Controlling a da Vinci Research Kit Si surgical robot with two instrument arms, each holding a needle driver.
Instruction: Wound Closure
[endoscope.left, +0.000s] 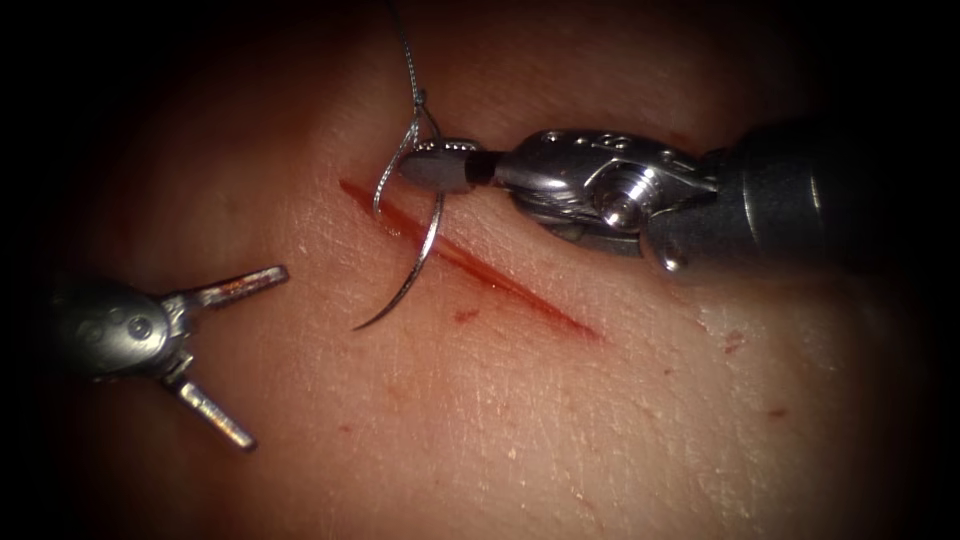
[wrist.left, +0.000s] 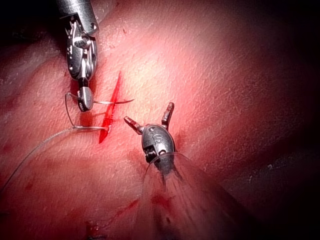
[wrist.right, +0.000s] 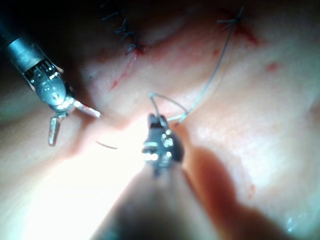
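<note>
The cut (endoscope.left: 500, 282) runs as a red slanted line across the tissue (endoscope.left: 560, 420). My right tool (endoscope.left: 440, 166) reaches in from the right, shut on the curved needle (endoscope.left: 428, 245) near its tail end. The needle hangs free above the tissue and crosses over the cut, with its tip (endoscope.left: 357, 327) on the left side. Thread (endoscope.left: 408, 60) loops from the tail and runs upward. My left tool (endoscope.left: 265, 357) stands open and holds nothing, left of the cut. The left wrist view has the left tool (wrist.left: 148, 112), the right tool (wrist.left: 85, 101), the needle (wrist.left: 117, 102) and the cut (wrist.left: 113, 102).
The right wrist view has the right tool (wrist.right: 155, 121), the left tool (wrist.right: 74, 128), the thread (wrist.right: 220, 65) and two earlier stitched spots with dark thread ends (wrist.right: 125, 31) (wrist.right: 233, 20). Small spots of red fluid (endoscope.left: 465, 316) dot the tissue near the cut.
</note>
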